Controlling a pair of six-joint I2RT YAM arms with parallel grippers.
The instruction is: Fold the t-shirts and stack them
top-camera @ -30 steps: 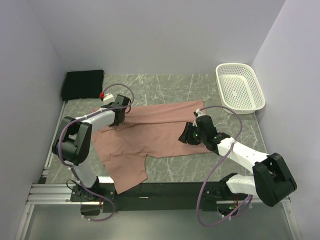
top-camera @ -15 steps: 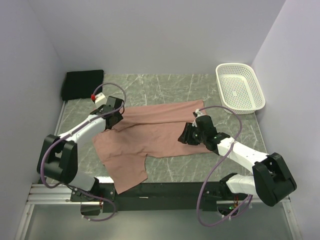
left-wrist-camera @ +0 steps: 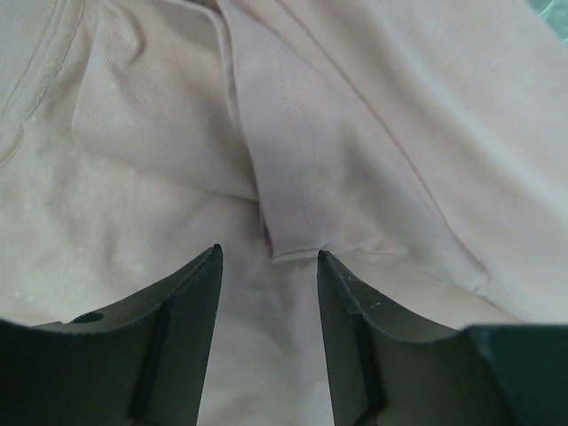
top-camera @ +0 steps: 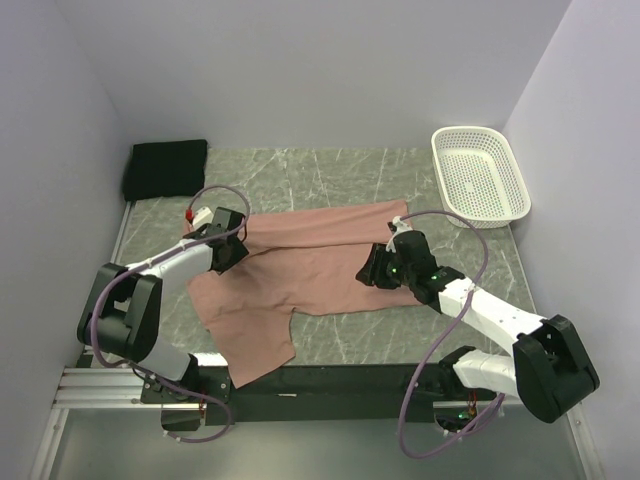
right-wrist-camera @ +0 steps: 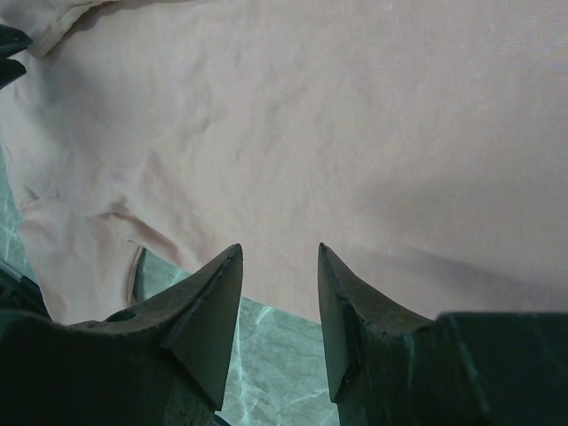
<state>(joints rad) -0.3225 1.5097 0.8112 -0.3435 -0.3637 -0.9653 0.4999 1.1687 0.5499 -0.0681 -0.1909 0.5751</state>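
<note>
The salmon-pink t-shirt (top-camera: 310,265) lies spread across the marble table (top-camera: 330,170), one part hanging over the near edge. A black folded t-shirt (top-camera: 165,168) sits in the back left corner. My left gripper (top-camera: 228,255) hovers over the pink shirt's left end. In the left wrist view it (left-wrist-camera: 269,255) stands open just short of a folded sleeve hem (left-wrist-camera: 293,191), with nothing between the fingers. My right gripper (top-camera: 370,270) is low over the shirt's right half. In the right wrist view it (right-wrist-camera: 280,253) is open above the pink shirt's near edge (right-wrist-camera: 373,177), empty.
A white mesh basket (top-camera: 480,175) stands at the back right against the wall. Bare marble (right-wrist-camera: 266,355) shows under the right fingers. Purple cables loop over both arms. The black frame rail (top-camera: 330,378) runs along the near table edge.
The left arm swung its elbow outward, and its gripper came nearer over the shirt's left end. The right arm and the shirts stayed put.
</note>
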